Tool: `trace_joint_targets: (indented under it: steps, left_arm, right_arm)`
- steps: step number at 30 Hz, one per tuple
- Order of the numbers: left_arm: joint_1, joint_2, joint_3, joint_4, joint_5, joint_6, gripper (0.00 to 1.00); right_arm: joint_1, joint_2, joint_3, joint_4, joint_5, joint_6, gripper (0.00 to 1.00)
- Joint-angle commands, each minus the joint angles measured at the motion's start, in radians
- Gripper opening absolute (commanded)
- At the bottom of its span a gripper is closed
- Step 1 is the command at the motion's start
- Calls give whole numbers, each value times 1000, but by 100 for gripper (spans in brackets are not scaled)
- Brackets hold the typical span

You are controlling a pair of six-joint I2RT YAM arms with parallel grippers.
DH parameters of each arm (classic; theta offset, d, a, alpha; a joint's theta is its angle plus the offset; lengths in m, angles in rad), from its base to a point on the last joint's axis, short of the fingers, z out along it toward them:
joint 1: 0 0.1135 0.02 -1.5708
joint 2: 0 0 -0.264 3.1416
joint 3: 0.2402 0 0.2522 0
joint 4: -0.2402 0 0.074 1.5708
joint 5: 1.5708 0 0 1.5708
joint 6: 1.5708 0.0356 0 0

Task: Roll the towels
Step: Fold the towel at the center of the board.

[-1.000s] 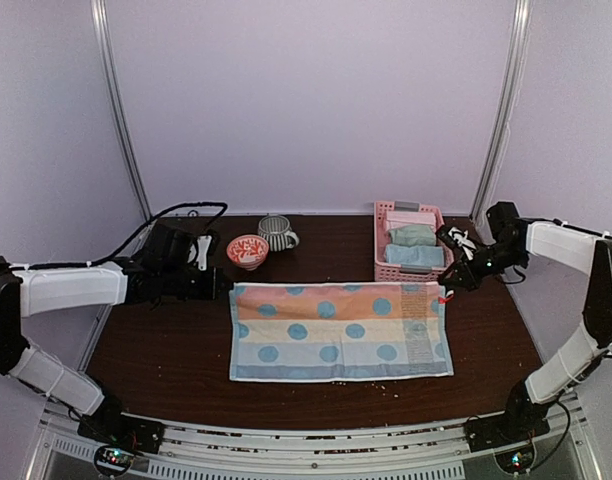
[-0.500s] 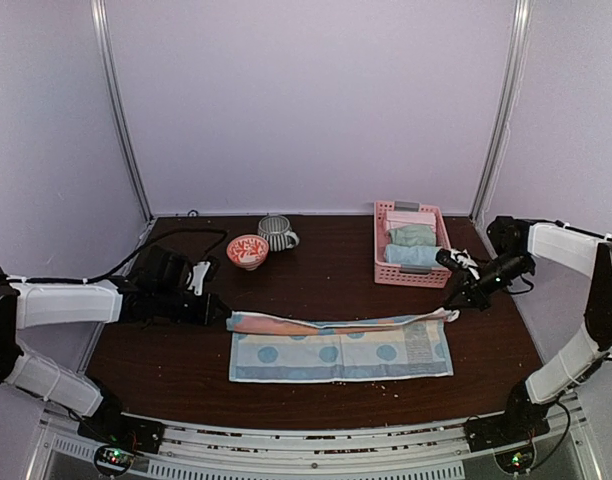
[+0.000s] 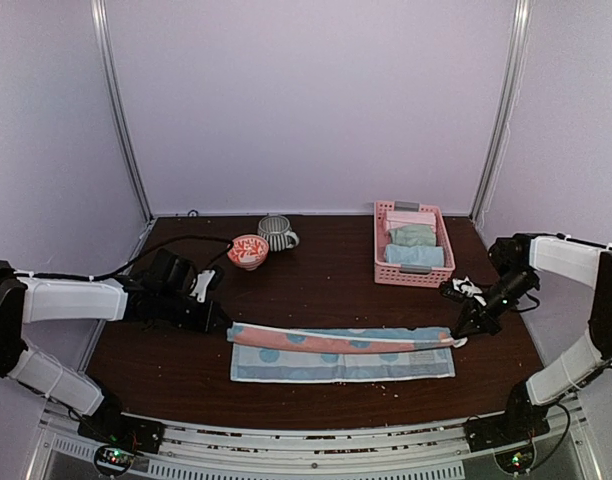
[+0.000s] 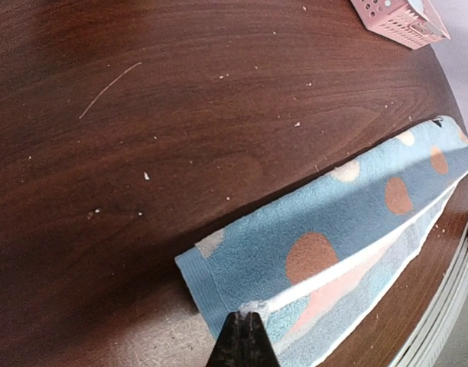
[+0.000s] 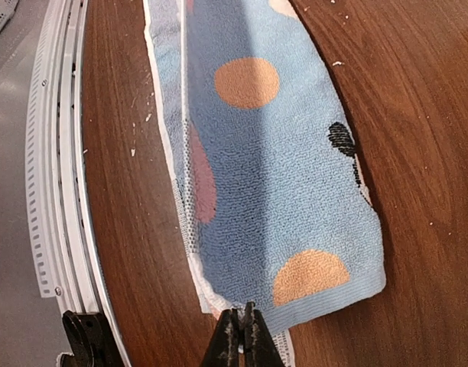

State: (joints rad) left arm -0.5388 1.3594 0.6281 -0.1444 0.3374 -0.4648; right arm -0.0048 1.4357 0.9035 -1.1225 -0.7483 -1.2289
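A light blue towel (image 3: 341, 350) with orange dots lies lengthwise across the near part of the table, its far half folded over toward the near edge. My left gripper (image 3: 228, 329) is shut on the towel's far left corner (image 4: 253, 308), held just above the lower layer. My right gripper (image 3: 456, 337) is shut on the far right corner (image 5: 245, 310) in the same way. The blue side with orange dots (image 5: 247, 82) faces up between them. More towels (image 3: 414, 245), rolled, lie in the pink basket.
A pink lattice basket (image 3: 381, 250) stands at the back right. A red patterned bowl (image 3: 247, 251) and a striped mug (image 3: 276, 233) stand at the back centre-left. Metal rails (image 5: 54, 191) run along the table's near edge.
Both grippers have drawn the towel's far edge toward the near edge, folding the spread towel into a narrow band. Both arms moved nearer to the front.
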Motion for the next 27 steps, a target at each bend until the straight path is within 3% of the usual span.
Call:
trace_joint_targets:
  steps: [1, 19, 27]
  left_arm:
    - [-7, -24, -8, -3, 77, 27, 0]
    - [-72, -161, -24, -26, 146, 15, 0]
    - [-130, -130, -48, -40, 170, 4, 0]
  right_arm:
    - [-6, -4, -32, -4, 59, -32, 0]
    - [-3, 35, 5, -64, 115, -77, 0]
    - [-3, 13, -18, -37, 177, -76, 0]
